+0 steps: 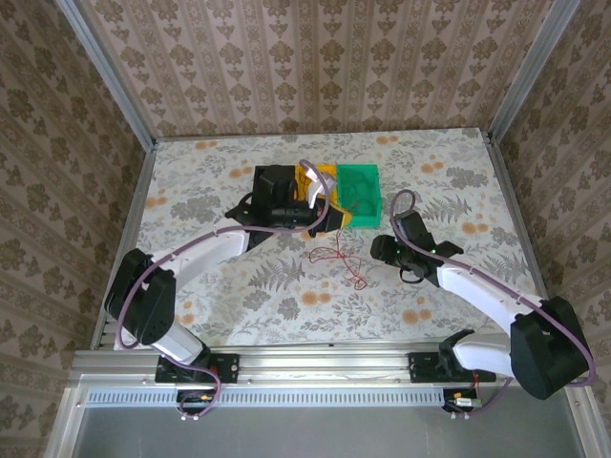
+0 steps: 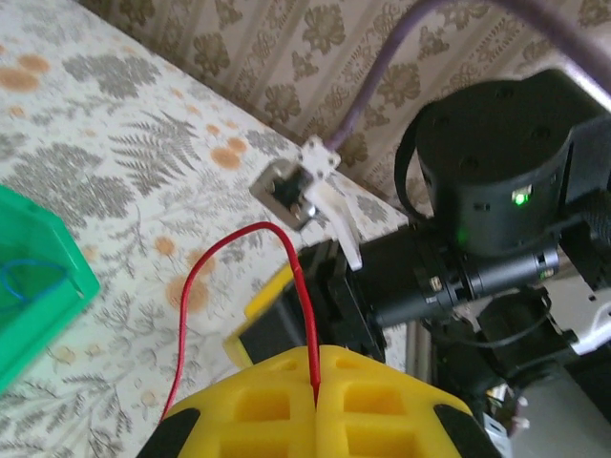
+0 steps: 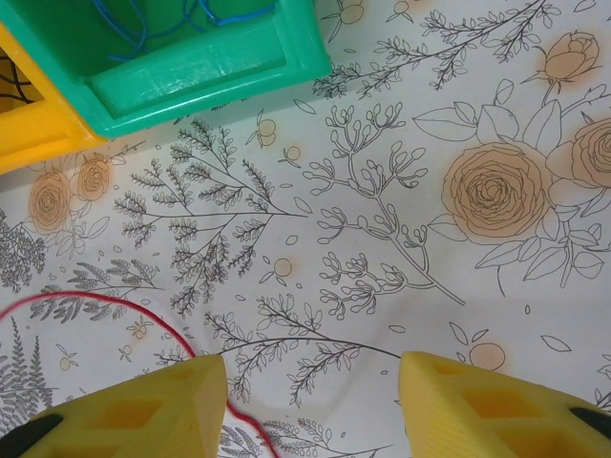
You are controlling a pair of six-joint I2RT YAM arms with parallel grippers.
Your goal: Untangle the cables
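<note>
My left gripper (image 2: 316, 386) is shut on a red cable (image 2: 250, 232), pinched between the yellow fingers. From the grip the cable arches up and falls back to the flowered table. In the top view that gripper (image 1: 325, 221) hovers over the near edge of the bins, and the red cable (image 1: 340, 259) squiggles on the table between the two arms. My right gripper (image 3: 310, 405) hovers open over the table, and the red cable (image 3: 95, 301) curves past its left finger (image 3: 143, 410) without being between the jaws. A blue cable (image 3: 143, 19) lies in the green bin, and a black one (image 3: 13, 84) in the yellow bin.
The green bin (image 1: 361, 194) and yellow bin (image 1: 325, 177) stand together at the table's middle back. My right arm's wrist (image 2: 482, 181) looms close in front of the left gripper. Patterned walls and metal rails enclose the table (image 1: 220, 286).
</note>
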